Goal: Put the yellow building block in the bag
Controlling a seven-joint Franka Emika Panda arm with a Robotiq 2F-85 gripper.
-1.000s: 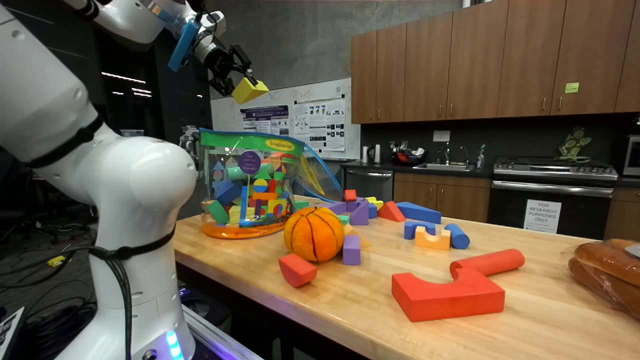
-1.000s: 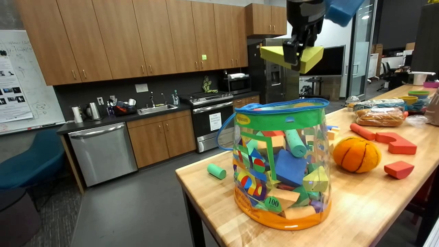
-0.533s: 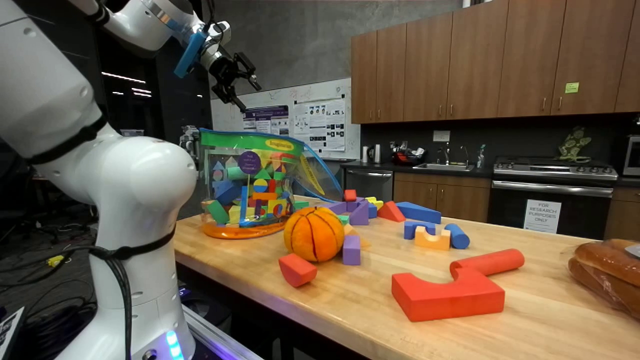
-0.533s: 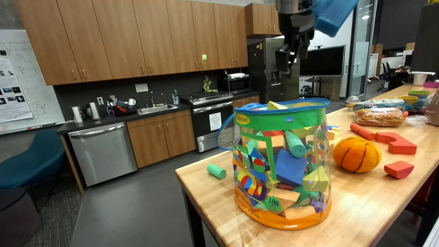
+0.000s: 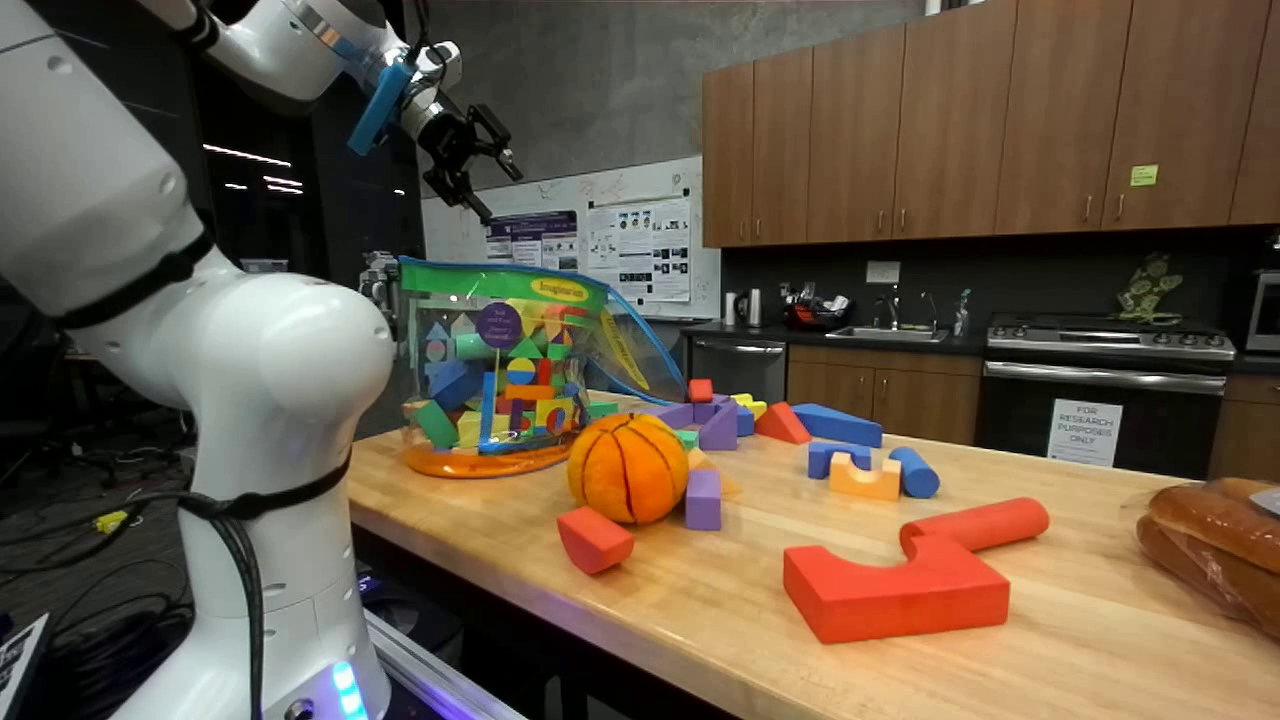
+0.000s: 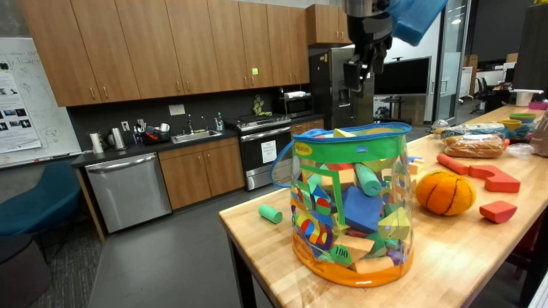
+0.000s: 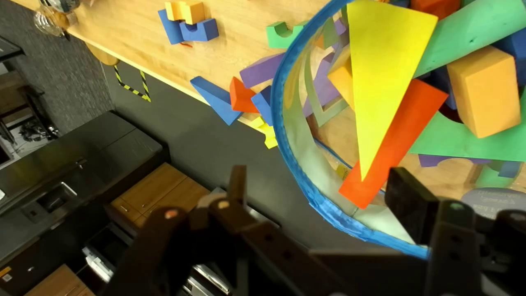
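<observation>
Your fingers [image 7: 412, 207] are wide apart, holding nothing. The yellow block [image 7: 383, 66] is below them, inside the bag [image 6: 338, 150], long thin end pointing their way in the wrist view. You can likely lift away. The bag says "Imaginarium" and "100"; the sign [image 5: 1087, 432] on the far stove [image 5: 1100, 342], "FOR RESEARCH PURPOSES ONLY".

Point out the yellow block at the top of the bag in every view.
In an exterior view: yellow block, left of center, seen through the bag, just right of the purple label.
In an exterior view: yellow block, right of center, one corner showing over the bag's near edge.
In the wrist view: yellow block, toward the top right, its narrow end over a red block.
Shared landmark: the bag's blue rim.
</observation>
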